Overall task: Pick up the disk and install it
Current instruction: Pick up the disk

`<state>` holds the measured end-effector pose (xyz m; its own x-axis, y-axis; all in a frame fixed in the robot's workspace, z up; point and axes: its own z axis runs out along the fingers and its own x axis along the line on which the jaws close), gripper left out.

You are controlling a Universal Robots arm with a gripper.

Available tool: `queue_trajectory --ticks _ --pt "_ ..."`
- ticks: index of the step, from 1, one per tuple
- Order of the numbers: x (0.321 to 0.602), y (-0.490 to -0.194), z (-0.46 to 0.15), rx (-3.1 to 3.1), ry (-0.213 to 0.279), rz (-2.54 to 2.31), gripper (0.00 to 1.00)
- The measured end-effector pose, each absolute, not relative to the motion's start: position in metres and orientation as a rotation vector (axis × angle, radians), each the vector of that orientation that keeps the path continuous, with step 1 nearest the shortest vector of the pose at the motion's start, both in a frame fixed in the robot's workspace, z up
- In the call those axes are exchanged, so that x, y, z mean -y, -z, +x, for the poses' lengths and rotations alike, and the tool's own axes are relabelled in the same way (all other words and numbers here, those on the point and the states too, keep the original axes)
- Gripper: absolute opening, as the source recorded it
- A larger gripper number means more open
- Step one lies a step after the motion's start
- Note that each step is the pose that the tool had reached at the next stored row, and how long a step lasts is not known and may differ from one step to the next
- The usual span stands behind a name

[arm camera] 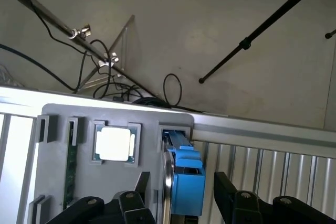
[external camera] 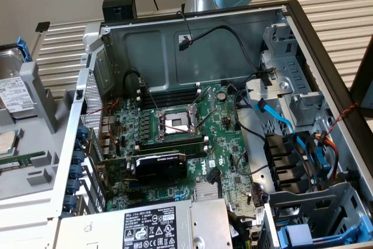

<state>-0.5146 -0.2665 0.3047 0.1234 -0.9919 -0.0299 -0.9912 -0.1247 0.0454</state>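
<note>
Slatted bench (arm camera: 283,171) below, with a grey parts fixture (arm camera: 58,129) resting on it.

Nearest the wrist camera is the gripper (arm camera: 181,178). Its jaws are apart, one black finger on either side of the disk (arm camera: 187,187), and neither is seen touching it. The disk stands on edge in its fixture slot, blue rail uppermost. The exterior view places the disk (external camera: 13,88) at that view's far left, well apart from the open computer case (external camera: 192,45).

One slot over sits the processor chip (arm camera: 114,144), and past it a memory stick (arm camera: 69,166). Farthest back is a pale floor with loose cables (arm camera: 105,72).

Risks, as judged:
- The disk looks nearer one finger than the other. An uneven close could tip it against the slot wall and jam it.
- Contact on the blue plastic rather than the metal could flex or slip.
- The chip sits close, so a stray finger could knock it.
</note>
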Motion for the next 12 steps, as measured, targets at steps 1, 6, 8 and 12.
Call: queue_trajectory --ticks 1,6,8,12 --pt "0.2665 -0.3040 -0.5146 2.069 0.082 2.344 0.60" --pt "0.2664 -0.3039 -0.5146 2.069 0.082 2.344 0.60" --pt "0.2665 -0.3039 -0.5146 2.069 0.082 2.344 0.60" --pt "0.2665 -0.3038 -0.5146 2.069 0.083 2.344 0.58"
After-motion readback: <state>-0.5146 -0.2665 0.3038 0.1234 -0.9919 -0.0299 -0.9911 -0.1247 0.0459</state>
